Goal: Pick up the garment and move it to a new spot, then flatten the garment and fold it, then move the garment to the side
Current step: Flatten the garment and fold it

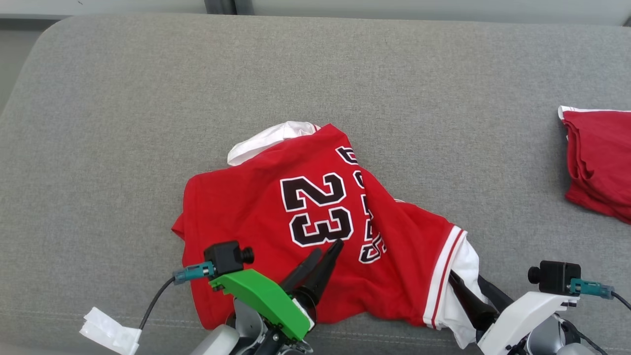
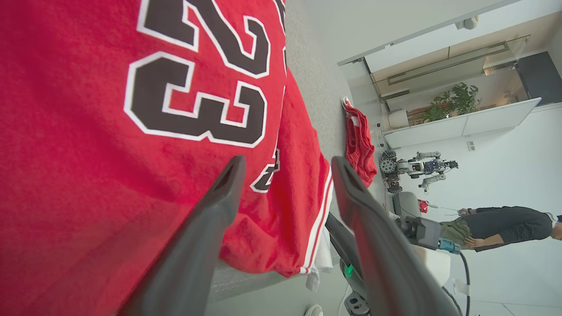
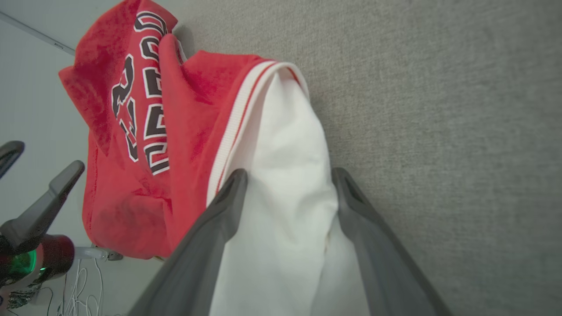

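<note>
One grey fabric surface (image 1: 148, 123) takes up most of the head view. Red jersey (image 1: 256, 222), black "23" outlined in white, lies crumpled at lower centre of that frame, with white fabric (image 1: 468, 261) sticking out at its lower right past a striped hem. Second red garment (image 1: 599, 158) sits at the right edge, well apart from the jersey. Left claw (image 1: 329, 247), on the green-shelled wrist, is at lower centre over the jersey just below the "23". Can't tell if it touches the cloth. In the left wrist view its fingers (image 2: 210, 228) are spread with nothing between them. Right claw (image 1: 467, 277) is at lower right by the hem. In the right wrist view its fingers (image 3: 210, 237) stand wide apart on either side of the white fabric, not pinching it. Person (image 2: 505, 226) and another robot (image 2: 417, 169) are in the background at right of the left wrist view.
</note>
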